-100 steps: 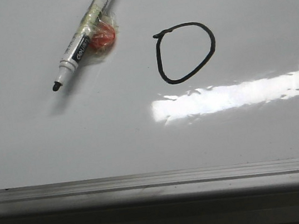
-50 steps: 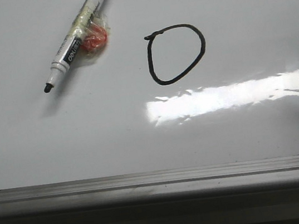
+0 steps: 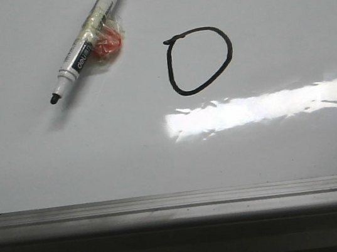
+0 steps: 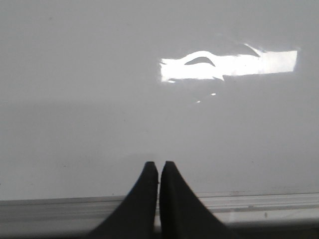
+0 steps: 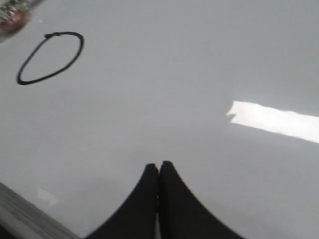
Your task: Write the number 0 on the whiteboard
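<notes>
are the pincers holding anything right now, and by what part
Nothing is held: the left pincer and right pincer are both shut empty. The marker lies on the whiteboard.

The whiteboard (image 3: 161, 159) looks glossy and smooth with a grey metal frame (image 3: 180, 203), while the marker (image 3: 86, 43) seems shiny plastic.

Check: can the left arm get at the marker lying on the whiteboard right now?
Probably yes. The marker lies uncapped on the whiteboard with nothing over it. The left tool is shut and empty near the board's frame; it would have to open first.
</notes>
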You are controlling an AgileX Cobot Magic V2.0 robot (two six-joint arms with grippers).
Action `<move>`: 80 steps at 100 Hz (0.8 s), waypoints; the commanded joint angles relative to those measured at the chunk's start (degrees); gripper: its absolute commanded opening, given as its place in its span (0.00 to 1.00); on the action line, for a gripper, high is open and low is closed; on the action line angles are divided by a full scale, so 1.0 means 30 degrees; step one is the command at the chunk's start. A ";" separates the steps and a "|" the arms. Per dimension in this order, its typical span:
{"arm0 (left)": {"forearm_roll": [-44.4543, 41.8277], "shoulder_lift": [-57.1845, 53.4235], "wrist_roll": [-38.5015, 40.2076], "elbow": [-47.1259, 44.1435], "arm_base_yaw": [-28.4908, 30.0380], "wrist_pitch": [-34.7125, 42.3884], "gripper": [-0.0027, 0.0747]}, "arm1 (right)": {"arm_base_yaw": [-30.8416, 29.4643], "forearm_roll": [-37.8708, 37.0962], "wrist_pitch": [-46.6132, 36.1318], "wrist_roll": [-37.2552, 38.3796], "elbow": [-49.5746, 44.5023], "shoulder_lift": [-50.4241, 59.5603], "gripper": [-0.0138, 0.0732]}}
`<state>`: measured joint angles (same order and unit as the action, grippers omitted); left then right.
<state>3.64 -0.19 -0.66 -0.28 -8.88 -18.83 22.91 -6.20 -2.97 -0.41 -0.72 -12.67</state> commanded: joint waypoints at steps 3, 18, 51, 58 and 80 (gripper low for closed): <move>0.0078 -0.0525 0.0219 -0.0588 0.0049 0.0938 0.01 | -0.1002 -0.0344 0.1265 0.0136 -0.0245 0.1348 0.09; 0.0078 -0.0525 0.0219 -0.0588 0.0049 0.0938 0.01 | -0.1488 -0.0003 0.5635 0.0136 -0.0245 0.3661 0.09; 0.0078 -0.0525 0.0219 -0.0588 0.0049 0.0988 0.01 | -0.1544 0.0258 0.6665 0.0013 -0.0245 0.4778 0.09; 0.0078 -0.0525 0.0219 -0.0588 0.0049 0.0988 0.01 | -0.1544 0.0258 0.6665 0.0013 -0.0245 0.4778 0.09; 0.0078 -0.0525 0.0219 -0.0588 0.0049 0.0988 0.01 | -0.1544 0.0258 0.6635 0.0013 -0.0245 0.4778 0.09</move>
<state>3.64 -0.19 -0.66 -0.28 -8.88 -18.83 18.62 -5.28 18.14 0.00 -0.72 0.56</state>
